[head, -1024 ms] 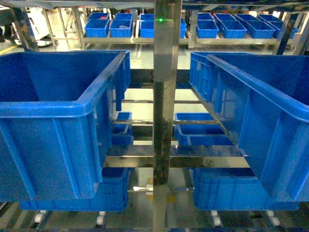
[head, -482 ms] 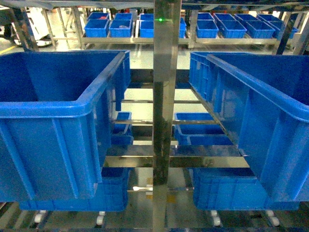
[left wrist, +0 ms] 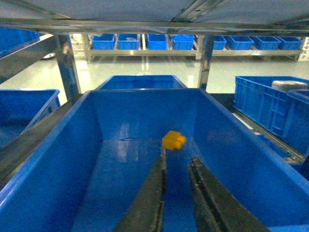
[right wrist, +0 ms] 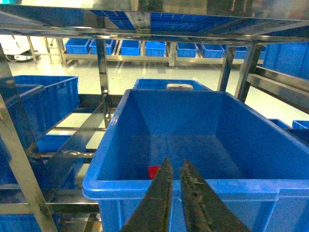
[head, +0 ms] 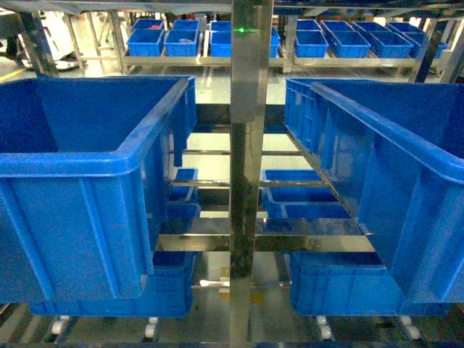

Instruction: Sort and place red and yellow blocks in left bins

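Nothing moved in head view: yellow block (left wrist: 173, 140) mid-frame in bin (left wrist: 58, 179), left gripper (left wrist: 176, 166) slightly parted, empty; red block (right wrist: 153, 172) lower-centre behind narrowly parted right gripper (right wrist: 175, 169); descend centred.

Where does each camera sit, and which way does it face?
Head: on the robot, looking level at a steel post between two blue bins; no arm shows.
Left wrist: above the left gripper, looking into a bin holding the yellow block.
Right wrist: behind the right gripper, facing another bin with the red block inside.
Shared: both wrist views show dark fingers and the far shelf of small bins.
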{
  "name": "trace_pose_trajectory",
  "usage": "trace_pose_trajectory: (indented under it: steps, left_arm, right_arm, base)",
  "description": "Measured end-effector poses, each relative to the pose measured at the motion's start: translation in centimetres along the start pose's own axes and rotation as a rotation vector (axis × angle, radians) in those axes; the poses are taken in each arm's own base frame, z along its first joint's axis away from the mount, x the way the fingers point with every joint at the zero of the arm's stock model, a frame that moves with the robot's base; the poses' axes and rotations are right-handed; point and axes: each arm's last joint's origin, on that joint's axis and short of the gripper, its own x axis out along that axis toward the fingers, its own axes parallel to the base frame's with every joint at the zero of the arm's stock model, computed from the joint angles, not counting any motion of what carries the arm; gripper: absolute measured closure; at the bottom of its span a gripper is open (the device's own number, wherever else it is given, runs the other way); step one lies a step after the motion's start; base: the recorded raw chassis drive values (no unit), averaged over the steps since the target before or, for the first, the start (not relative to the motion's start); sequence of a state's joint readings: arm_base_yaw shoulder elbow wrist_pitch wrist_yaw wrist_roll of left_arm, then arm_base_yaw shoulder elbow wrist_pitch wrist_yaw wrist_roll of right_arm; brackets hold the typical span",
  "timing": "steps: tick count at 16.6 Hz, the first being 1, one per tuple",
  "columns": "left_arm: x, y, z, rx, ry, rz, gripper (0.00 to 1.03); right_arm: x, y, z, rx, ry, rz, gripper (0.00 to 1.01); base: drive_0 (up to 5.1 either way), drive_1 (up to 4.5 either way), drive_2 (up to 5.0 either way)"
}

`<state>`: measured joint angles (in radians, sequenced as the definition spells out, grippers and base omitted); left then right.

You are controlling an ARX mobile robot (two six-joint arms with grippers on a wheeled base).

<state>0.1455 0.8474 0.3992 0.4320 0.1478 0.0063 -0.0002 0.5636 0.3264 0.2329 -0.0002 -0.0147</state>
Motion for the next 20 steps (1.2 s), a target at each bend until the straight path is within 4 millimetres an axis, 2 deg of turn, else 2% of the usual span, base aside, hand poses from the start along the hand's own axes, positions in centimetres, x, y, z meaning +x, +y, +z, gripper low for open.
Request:
trace_pose_trajectory:
  steps: [1, 2, 5, 7, 10, 18, 20]
  left_arm:
    - [-0.7, -0.2, -0.9, 0.000, -0.007, 0.010, 0.98]
    - [-1.4, -0.6, -1.4, 0.000, -0.023, 0.002, 1.01]
    - [-3.0, -1.5, -4.0, -0.002, -0.002, 0.016, 1.01]
    - [-3.9, -2.5, -4.7, -0.001, -0.017, -0.015, 1.01]
    - [-4.9, -2.3, -5.9, -0.002, -0.009, 0.005, 1.01]
    - [-6.8, -2.3, -7.8, -0.002, -0.025, 0.005, 1.01]
    - [-7.1, -2.3, -7.7, -0.003, -0.032, 0.007, 1.01]
  right_arm:
    - [-0.4, 0.0, -0.7, 0.000, -0.008, 0.000, 0.99]
    - [-0.8, 0.0, -1.5, 0.003, -0.012, 0.000, 0.99]
    - [-1.6, 0.1, -3.7, 0.003, -0.002, 0.000, 0.99]
    - [-2.1, 0.1, -4.6, 0.003, -0.004, 0.000, 0.99]
    - [-2.7, 0.1, -5.7, 0.004, -0.002, 0.000, 0.99]
    - [-3.7, 0.1, -7.5, 0.005, -0.011, 0.000, 0.99]
    - [-4.7, 0.1, -7.9, 0.006, 0.012, 0.002, 0.99]
  base:
    - [0.0, 0.00, 0.0]
    - [0.0, 0.00, 0.0]
    - [0.0, 0.00, 0.0]
    - [0.0, 0.00, 0.0]
    - [0.0, 0.00, 0.0]
    - [0.0, 0.00, 0.0]
    - [0.0, 0.00, 0.0]
